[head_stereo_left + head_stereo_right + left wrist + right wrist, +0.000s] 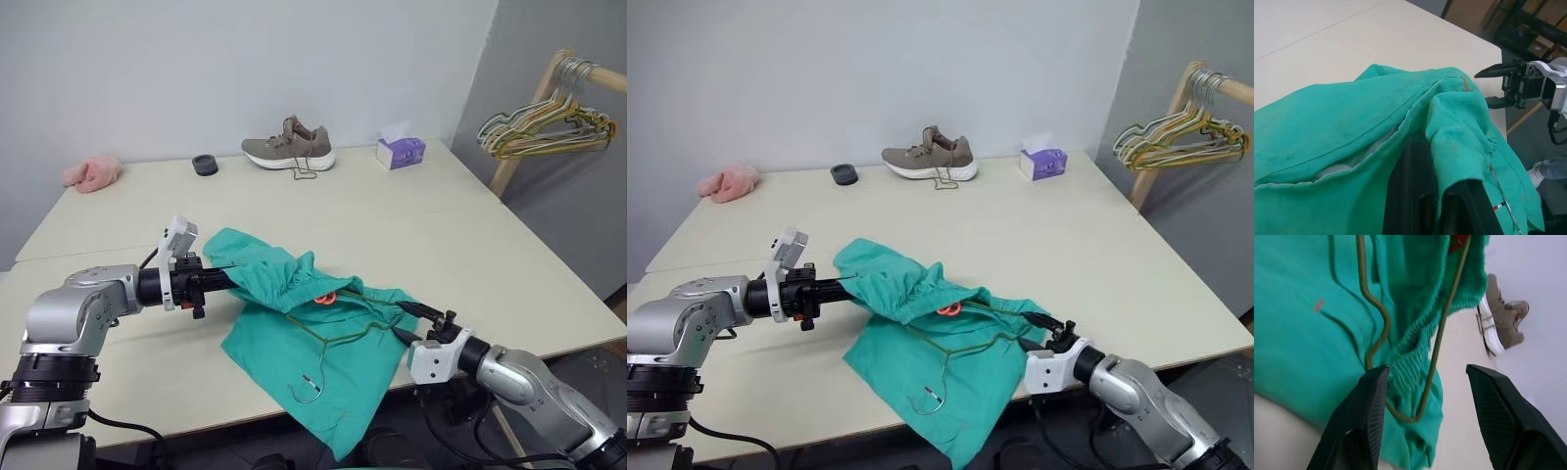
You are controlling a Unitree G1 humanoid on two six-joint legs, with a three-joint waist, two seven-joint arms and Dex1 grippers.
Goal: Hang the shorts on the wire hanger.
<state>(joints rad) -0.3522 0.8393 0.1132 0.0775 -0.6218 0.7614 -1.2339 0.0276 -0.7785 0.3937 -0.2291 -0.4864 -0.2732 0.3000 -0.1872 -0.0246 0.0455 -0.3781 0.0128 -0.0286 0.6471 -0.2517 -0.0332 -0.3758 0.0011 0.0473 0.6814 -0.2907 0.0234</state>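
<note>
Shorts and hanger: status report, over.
Left gripper shut on shorts. Right gripper open beside wire hanger. Hanger partly inside waistband. Nothing in the way.

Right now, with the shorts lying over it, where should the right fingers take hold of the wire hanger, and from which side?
Probably the wire hanger's rounded shoulder corner that pokes out past the shorts' gathered waistband, approached from the table's near right edge. There the wire is bare, and the open right gripper already brackets it. The hook is bare too, but lies flat on fabric.
</note>
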